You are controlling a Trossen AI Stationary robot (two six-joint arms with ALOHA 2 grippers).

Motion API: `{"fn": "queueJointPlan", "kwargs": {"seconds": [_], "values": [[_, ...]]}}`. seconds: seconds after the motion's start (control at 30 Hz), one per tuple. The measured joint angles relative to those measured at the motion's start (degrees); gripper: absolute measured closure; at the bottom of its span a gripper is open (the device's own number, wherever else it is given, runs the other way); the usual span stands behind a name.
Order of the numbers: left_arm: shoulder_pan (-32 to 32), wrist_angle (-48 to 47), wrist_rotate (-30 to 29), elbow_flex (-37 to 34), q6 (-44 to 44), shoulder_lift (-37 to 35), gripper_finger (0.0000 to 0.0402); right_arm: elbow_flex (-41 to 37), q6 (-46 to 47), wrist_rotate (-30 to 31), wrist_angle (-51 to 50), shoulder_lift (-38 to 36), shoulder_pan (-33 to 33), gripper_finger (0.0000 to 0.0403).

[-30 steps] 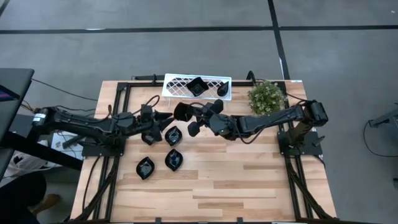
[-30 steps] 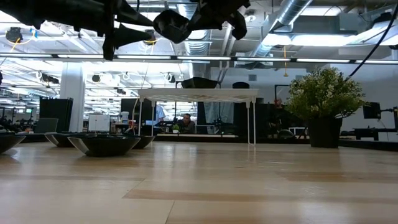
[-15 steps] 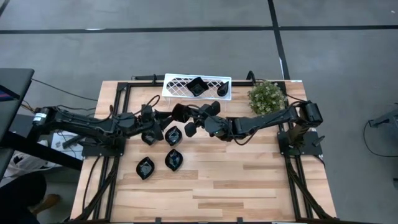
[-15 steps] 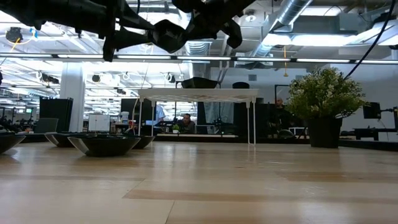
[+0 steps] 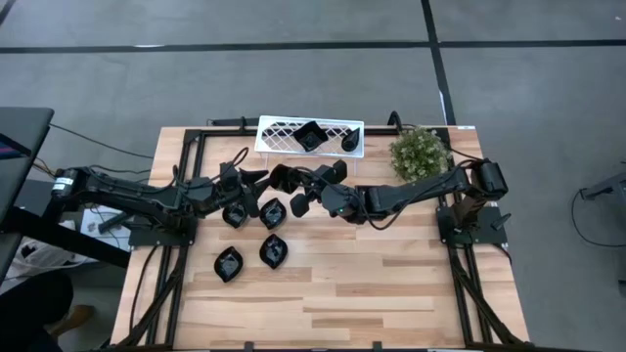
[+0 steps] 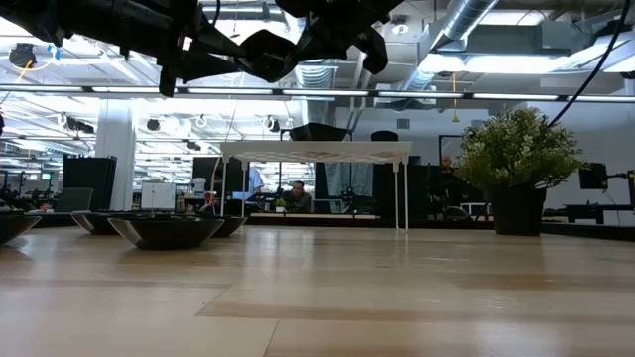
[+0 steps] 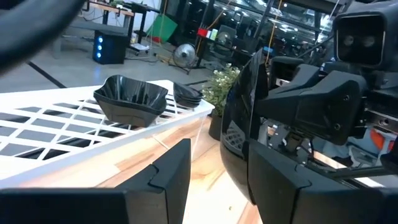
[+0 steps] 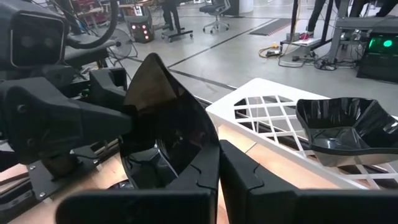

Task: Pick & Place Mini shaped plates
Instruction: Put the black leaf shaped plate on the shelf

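A wooden table (image 5: 391, 284) is seen from above, its near half left bare, with open board ahead of and beside both sets of fingers. Along the far edge a white lattice rack (image 5: 279, 135) is set, a square black plate (image 5: 309, 136) and a smaller dark dish (image 5: 347, 143) resting on it; a small green plant (image 5: 418, 153) stands just beside the rack's end, behind the right arm. Four black plates are laid on the board below the fingers: two (image 5: 235, 214) (image 5: 272, 211) directly under the meeting point and two (image 5: 228, 263) (image 5: 274, 250) nearer the bare half. The two arms are met above the table near the rack. By the right gripper (image 8: 214, 163) a black plate (image 8: 168, 127) is pinched by its rim, the fingers pressed together on it, and it is held upright in the air. The left gripper (image 7: 217, 168) is placed at the same plate (image 7: 239, 134), its fingers spread to either side of the plate's edge; whether the pads are touching cannot be told. In the low view the held plate (image 6: 266, 52) is seen hanging well clear of the table.
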Motion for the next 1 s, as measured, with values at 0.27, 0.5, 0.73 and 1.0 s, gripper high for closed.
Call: {"fn": "queueJointPlan", "kwargs": {"seconds": [0.27,0.5,0.73,1.0], "values": [[0.0,-0.8,-0.4,0.0,-1.4,0.0,0.0252,0.0,0.0,0.0,0.2,0.0,-0.4,0.0403],[0.0,-0.6,-0.4,0.0,-5.4,0.0,0.0252,0.0,0.0,0.0,0.7,0.0,-0.4,0.0403],[0.0,0.0,-0.4,0.0,-6.6,0.0,0.0252,0.0,0.0,-0.4,1.7,0.3,-0.8,0.0403],[0.0,0.4,-0.4,0.0,-6.8,0.0,0.0252,0.0,0.0,-1.3,1.6,0.7,-0.8,0.0403]]}}
